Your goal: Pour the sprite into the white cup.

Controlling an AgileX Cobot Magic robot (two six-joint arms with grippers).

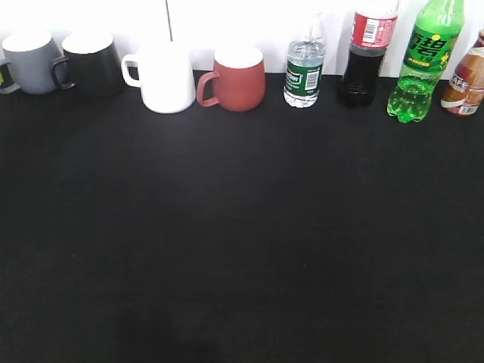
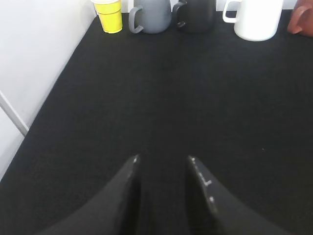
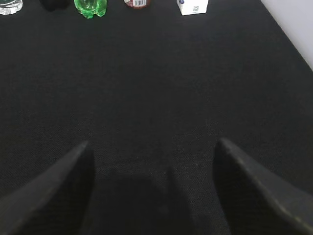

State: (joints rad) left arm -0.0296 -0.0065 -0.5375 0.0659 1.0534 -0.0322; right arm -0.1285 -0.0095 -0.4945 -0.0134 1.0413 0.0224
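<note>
The sprite [image 1: 425, 62] stands upright at the back of the black table [image 1: 242, 249], far to the right of the white cup [image 1: 161, 77], with three things in the row between them. The main risk, as I judge it, is crowding. A dark cola bottle [image 1: 365, 57] stands just left of the sprite and a brown-labelled bottle [image 1: 465, 85] just right of it, so a wide approach could knock either over. Carrying the sprite leftward along the row would also pass a small water bottle [image 1: 305, 68] and the red-brown mug [image 1: 236, 78], which sits just beside the white cup on its right, so a loose pour could land in the wrong mug. Left of the white cup are a black mug [image 1: 92, 63] and a grey mug [image 1: 32, 62]. The right gripper [image 3: 154, 161] has its fingers spread wide and holds nothing, well short of the sprite. The left gripper [image 2: 161, 169] shows a narrow gap and holds nothing, though its tips are blurred, so that gap is hard to judge.
</note>
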